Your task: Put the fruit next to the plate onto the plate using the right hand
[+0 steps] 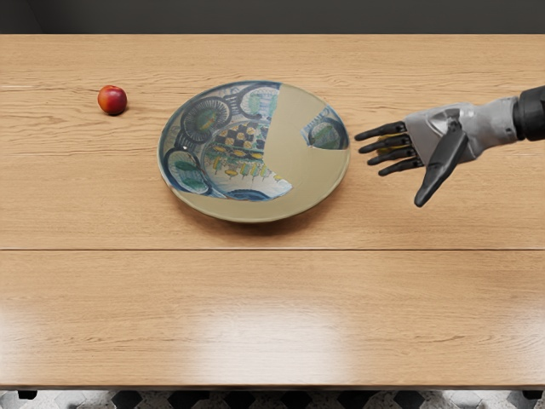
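1. Head view: your bench is broad and flat, with no raised edge that I can see. A nudged fruit could, in my judgement, roll a long way across it.
2. The plate sits mid-bench and holds nothing. It lies left of your hand and the fruit, so you need not reach across it. An arm carried too low could catch the rim and shove the plate.
3. Your right hand hangs just right of the plate, spread wide and gripping nothing.
4. The fruit, small, round and dark yellow-green, rests on the bench right of the plate, near its rim but apart from it. Being round, it may squirt out of a loose grasp, or roll off the shallow plate if you let go from too high.
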`<state>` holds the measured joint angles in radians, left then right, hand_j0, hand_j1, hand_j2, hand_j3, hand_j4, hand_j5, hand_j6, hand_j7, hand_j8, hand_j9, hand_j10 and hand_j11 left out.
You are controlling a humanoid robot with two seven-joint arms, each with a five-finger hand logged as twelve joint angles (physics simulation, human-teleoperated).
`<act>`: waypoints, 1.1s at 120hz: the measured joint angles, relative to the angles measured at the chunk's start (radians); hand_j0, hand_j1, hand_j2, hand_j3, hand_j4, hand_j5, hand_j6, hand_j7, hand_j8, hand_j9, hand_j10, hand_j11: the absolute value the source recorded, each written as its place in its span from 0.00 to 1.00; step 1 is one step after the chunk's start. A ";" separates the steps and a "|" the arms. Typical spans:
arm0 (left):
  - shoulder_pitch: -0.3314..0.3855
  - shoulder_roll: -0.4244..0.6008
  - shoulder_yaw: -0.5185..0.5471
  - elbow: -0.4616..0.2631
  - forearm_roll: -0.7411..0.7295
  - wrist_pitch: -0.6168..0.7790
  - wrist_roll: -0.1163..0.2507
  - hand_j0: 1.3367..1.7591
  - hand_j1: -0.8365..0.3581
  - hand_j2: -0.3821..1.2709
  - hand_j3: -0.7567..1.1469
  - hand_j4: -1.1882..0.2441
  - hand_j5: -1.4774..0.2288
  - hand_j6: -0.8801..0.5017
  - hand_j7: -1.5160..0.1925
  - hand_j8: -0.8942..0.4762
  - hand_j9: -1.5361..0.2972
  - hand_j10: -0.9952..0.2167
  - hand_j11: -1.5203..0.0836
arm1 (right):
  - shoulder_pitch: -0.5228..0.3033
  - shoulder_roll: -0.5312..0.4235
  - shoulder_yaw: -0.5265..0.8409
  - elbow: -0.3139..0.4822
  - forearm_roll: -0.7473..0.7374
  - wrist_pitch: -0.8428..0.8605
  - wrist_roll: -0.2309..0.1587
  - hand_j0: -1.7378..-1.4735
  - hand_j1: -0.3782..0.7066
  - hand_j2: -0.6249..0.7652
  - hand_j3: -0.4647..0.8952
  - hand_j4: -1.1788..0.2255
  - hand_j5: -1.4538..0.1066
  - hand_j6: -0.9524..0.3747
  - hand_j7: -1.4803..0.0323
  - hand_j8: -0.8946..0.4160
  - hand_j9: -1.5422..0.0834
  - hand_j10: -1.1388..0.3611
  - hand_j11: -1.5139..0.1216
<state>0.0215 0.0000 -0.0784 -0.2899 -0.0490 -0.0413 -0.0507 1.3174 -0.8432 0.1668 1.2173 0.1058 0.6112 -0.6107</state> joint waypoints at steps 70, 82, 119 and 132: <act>0.000 0.000 0.000 0.000 0.000 0.000 0.000 0.76 0.99 0.23 0.40 0.83 0.87 0.64 0.89 0.65 0.84 0.82 0.95 | 0.209 0.655 -0.209 -0.614 -0.642 -0.299 0.000 0.30 0.05 0.45 0.34 0.82 0.91 0.70 0.96 0.66 0.93 0.74 0.91; 0.000 0.000 0.000 0.000 0.000 0.000 0.000 0.76 0.99 0.23 0.40 0.83 0.87 0.64 0.89 0.65 0.84 0.82 0.95 | 0.155 0.688 -0.236 -0.681 -0.679 -0.347 0.000 0.30 0.05 0.45 0.34 0.82 0.91 0.70 0.96 0.66 0.93 0.74 0.91; 0.000 0.000 0.000 0.000 0.000 0.000 0.000 0.76 0.99 0.23 0.40 0.83 0.87 0.64 0.89 0.65 0.84 0.82 0.95 | 0.031 0.727 -0.235 -0.782 -0.681 -0.480 0.000 0.30 0.06 0.45 0.34 0.82 0.91 0.69 0.95 0.66 0.93 0.74 0.90; 0.000 0.000 0.000 0.000 0.000 0.000 0.000 0.76 0.99 0.23 0.40 0.83 0.87 0.64 0.89 0.65 0.84 0.82 0.95 | 0.022 0.729 -0.213 -0.787 -0.668 -0.536 0.000 0.30 0.06 0.45 0.34 0.82 0.91 0.69 0.95 0.66 0.93 0.74 0.90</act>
<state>0.0215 0.0000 -0.0782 -0.2899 -0.0491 -0.0409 -0.0506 1.3396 -0.1140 -0.0466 0.4300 -0.5622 0.0753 -0.6109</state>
